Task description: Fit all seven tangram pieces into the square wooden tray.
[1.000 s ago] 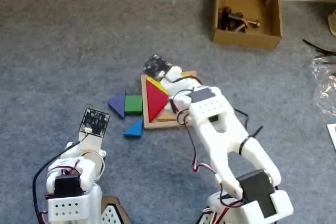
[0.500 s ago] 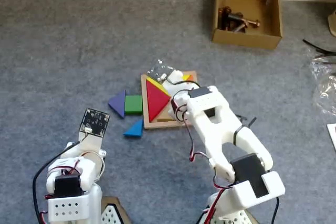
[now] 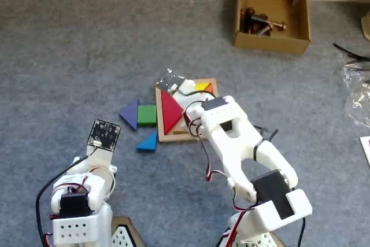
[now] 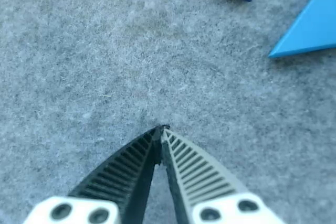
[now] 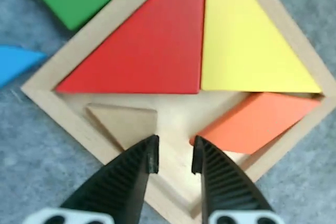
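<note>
The square wooden tray (image 5: 52,103) holds a red triangle (image 5: 152,56), a yellow triangle (image 5: 247,51), an orange parallelogram (image 5: 257,119) and a small plain wood triangle (image 5: 123,121). My right gripper (image 5: 174,156) hovers just above the tray's bare floor between the wood triangle and the orange piece, narrowly open and holding nothing. On the carpet left of the tray (image 3: 173,138) lie a purple triangle (image 3: 130,114), a green square (image 3: 147,115) and a blue triangle (image 3: 148,142). My left gripper (image 4: 160,129) is shut and empty over bare carpet, short of the blue triangle (image 4: 310,22).
A cardboard box (image 3: 272,15) with metal parts stands at the back right. Cables and clear plastic (image 3: 355,85) lie at the right edge. The right arm (image 3: 237,143) stretches over the tray's near corner. Grey carpet covers the table.
The right arm's upper part has swung left and its wrist has turned over the tray. The pieces and the left arm have stayed put.
</note>
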You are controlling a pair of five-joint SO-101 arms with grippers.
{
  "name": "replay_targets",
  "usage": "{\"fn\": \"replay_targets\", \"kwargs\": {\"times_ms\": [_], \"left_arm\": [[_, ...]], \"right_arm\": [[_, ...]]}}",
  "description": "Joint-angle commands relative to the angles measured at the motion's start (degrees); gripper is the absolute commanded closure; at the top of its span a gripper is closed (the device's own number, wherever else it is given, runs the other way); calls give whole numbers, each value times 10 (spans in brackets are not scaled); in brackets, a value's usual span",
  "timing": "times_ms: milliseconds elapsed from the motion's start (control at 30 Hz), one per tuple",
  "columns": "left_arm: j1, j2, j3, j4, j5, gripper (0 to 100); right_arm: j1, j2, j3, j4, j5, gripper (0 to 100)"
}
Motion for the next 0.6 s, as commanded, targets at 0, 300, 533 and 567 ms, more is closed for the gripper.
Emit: {"fn": "replay_targets", "kwargs": {"times_ms": [0, 300, 533, 567], "left_arm": [[-7, -4, 12, 4, 4, 986], [-7, -4, 12, 4, 4, 986], [-7, -4, 12, 4, 4, 986], [-7, -4, 12, 4, 4, 986]], "right_arm": [[-15, 5, -12, -3, -3, 896], [-16, 6, -15, -3, -3, 896], [29, 8, -16, -7, 0, 896], [35, 8, -17, -11, 0, 896]]}}
